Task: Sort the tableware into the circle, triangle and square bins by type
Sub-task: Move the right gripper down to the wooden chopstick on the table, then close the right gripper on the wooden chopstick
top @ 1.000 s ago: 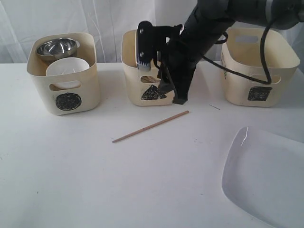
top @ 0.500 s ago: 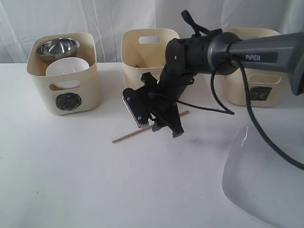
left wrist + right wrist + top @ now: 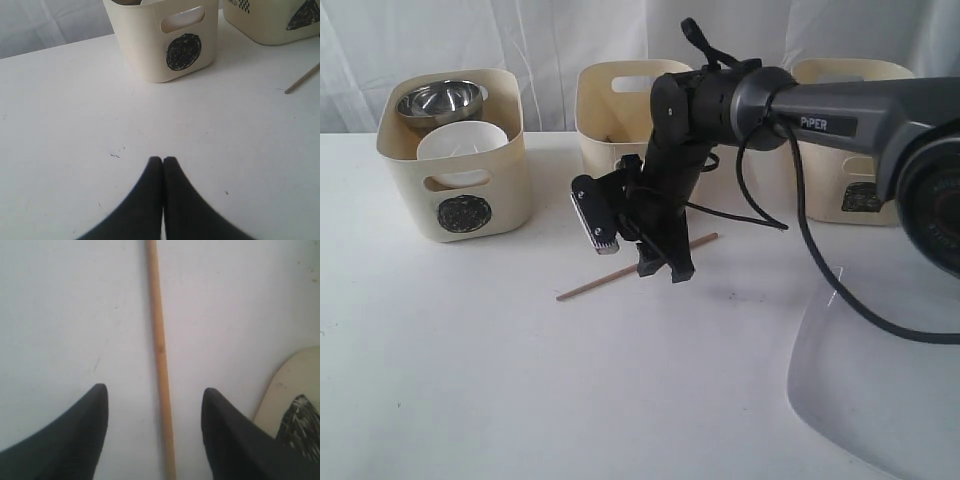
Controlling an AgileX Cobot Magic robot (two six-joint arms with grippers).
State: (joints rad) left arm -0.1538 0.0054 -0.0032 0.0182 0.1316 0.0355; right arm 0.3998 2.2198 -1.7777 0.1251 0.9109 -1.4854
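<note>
One wooden chopstick lies slantwise on the white table in front of the triangle bin. My right gripper hangs low over its far half. In the right wrist view the chopstick runs between the open fingers of the right gripper without touching them. The circle bin at the left holds a steel bowl and a small white bowl. The square bin stands at the right. My left gripper is shut and empty above bare table, well short of the circle bin.
A large white plate lies at the table's front right corner. The right arm and its cable cover much of the triangle bin and the gap to the square bin. A white curtain hangs behind the bins.
The right arm has come down from in front of the triangle bin to just above the chopstick and shifted a little left. Its jaws have spread wider.
</note>
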